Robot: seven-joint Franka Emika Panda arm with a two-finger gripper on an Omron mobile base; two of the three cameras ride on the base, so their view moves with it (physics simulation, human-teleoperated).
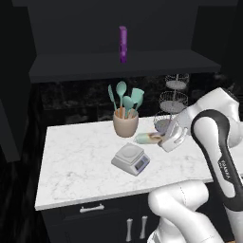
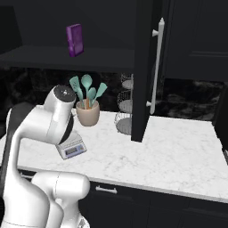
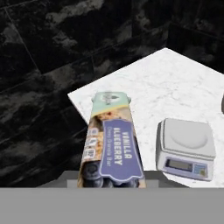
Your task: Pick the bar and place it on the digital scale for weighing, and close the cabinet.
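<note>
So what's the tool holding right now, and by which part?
The tool is shut on the bar, gripping it by one end; the rest sticks out beyond the tips.

I see open white counter [image 1: 71, 161] left of and in front of the digital scale [image 1: 131, 159]. Behind it the utensil crock [image 1: 126, 122] crowds; the open cabinet door [image 2: 144, 71] overhangs the tiered wire basket [image 2: 124, 107].

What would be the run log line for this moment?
gripper: shut on bar | bar: lifted, not yet on scale | scale: platform bare | cabinet: door open
</note>
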